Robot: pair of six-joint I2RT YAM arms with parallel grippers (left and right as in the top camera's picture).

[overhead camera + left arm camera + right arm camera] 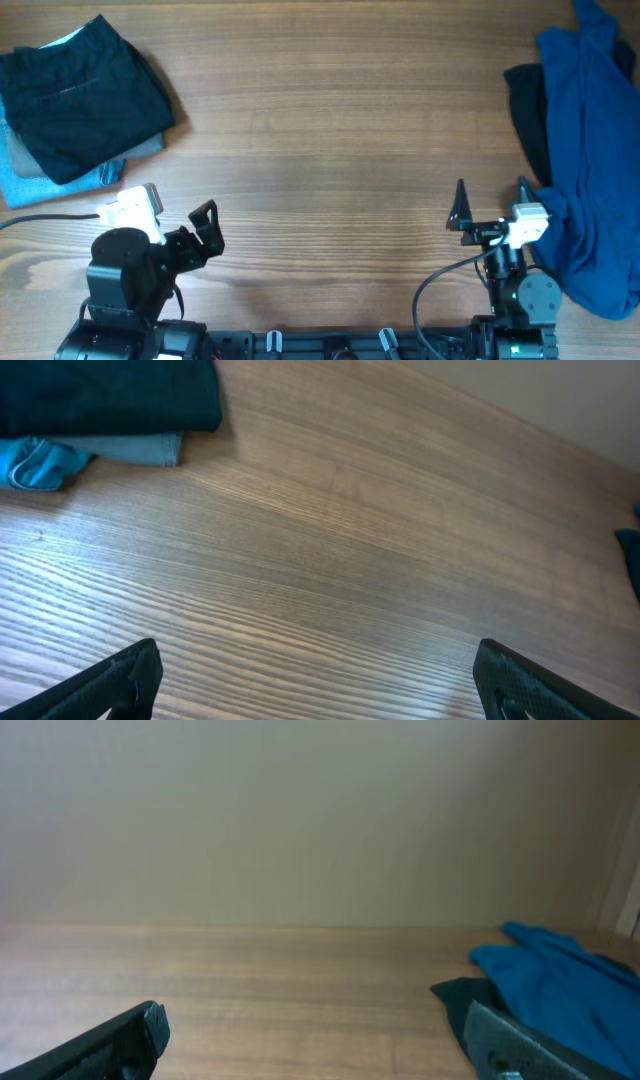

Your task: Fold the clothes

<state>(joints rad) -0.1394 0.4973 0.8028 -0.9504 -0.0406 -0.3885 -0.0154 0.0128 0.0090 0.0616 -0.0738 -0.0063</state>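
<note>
One blue garment [590,150], cropped at the tabletop's [330,120] right, half-hides one dark garment [525,105]; three folded pieces [80,100] lie left. My left gripper [208,228] and right gripper [490,205] gape.

**Both arms tucked low, jaws wide apart**

Down in the lower left of the overhead frame, the left arm [120,265] sits folded over its base, and the left gripper [210,230] pokes out toward the right. In its own wrist view the two dark fingers [110,682] sit at the bottom corners, spread wide and gripping nothing. Over to the lower right, the right arm [515,275] stands compact above its base. The right gripper [490,188] aims at the top of the frame, its fingers [460,205] splayed like a fork. The right wrist view agrees: jaws parted, one finger at each bottom corner, empty.
</note>
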